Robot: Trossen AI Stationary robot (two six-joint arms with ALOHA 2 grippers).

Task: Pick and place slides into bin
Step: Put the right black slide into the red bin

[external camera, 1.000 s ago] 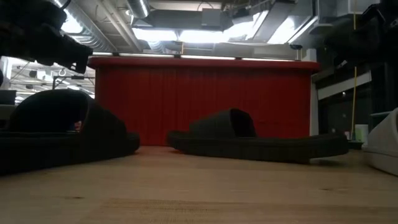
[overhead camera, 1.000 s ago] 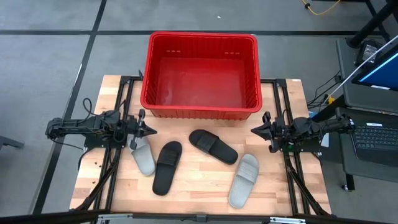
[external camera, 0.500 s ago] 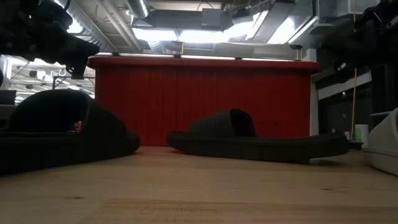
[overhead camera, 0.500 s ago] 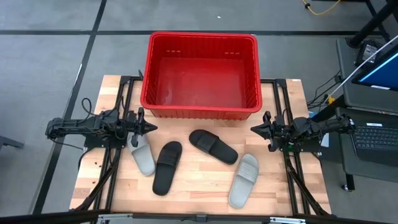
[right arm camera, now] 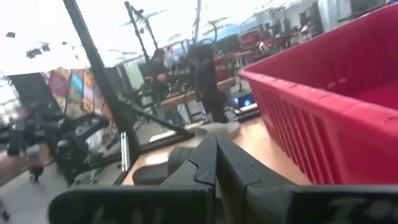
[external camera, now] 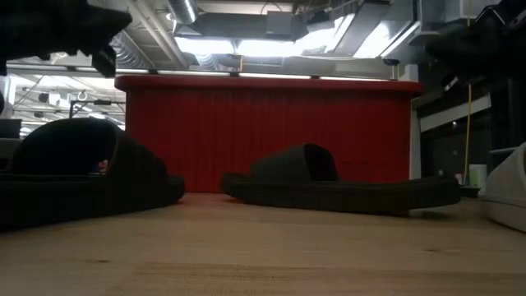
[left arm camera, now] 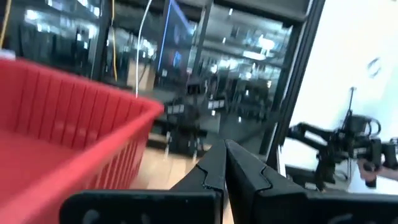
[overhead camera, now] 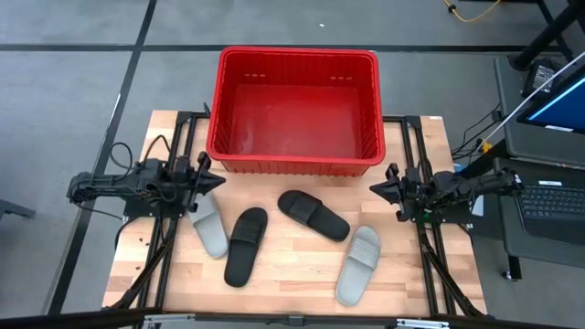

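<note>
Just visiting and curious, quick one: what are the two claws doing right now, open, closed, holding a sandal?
Left gripper: shut, holding nothing, at the table's left side.
Right gripper: shut, holding nothing, at the table's right side.

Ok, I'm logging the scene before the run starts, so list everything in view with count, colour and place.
bin: one, red, empty, at the table's far edge, centred.
black slides: two, one left of centre, the other at centre nearer the bin.
grey slides: two, one at far left by the left gripper, the other at front right.
table: one, light wood.
laptop: one, off the table's right side.
left gripper: shut, at the bin's left front corner.
right gripper: shut, right of the slides.
</note>
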